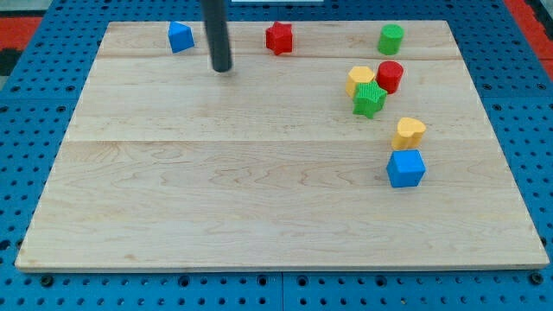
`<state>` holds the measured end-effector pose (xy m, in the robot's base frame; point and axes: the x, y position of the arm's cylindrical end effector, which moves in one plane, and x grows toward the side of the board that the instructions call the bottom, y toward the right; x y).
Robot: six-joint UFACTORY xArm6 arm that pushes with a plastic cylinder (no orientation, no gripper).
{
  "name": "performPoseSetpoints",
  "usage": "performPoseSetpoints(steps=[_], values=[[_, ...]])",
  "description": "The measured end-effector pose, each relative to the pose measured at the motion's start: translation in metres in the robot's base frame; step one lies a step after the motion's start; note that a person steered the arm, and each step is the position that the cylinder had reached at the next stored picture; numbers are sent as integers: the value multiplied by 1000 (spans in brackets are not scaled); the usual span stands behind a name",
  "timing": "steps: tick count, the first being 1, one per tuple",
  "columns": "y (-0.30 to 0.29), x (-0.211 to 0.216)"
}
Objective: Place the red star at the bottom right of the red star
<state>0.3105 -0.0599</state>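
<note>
Resting on wooden board, my tip: bare rod, nothing gripped. Red star-shaped block up-right of tip, apart; blue block up-left, near.

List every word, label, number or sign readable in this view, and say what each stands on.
None: no readable text anywhere.
The board is bare wood.
The blocks, such as the red star and the blue cube, carry no markings.
My tip, between the blue block and the red star, is plain dark.
</note>
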Motion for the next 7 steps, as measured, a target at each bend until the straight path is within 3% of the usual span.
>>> performPoseSetpoints(steps=[1,2,3,4,5,7], values=[[78,-33],[181,-41],[277,-32],[325,-3],[300,32],[217,8]])
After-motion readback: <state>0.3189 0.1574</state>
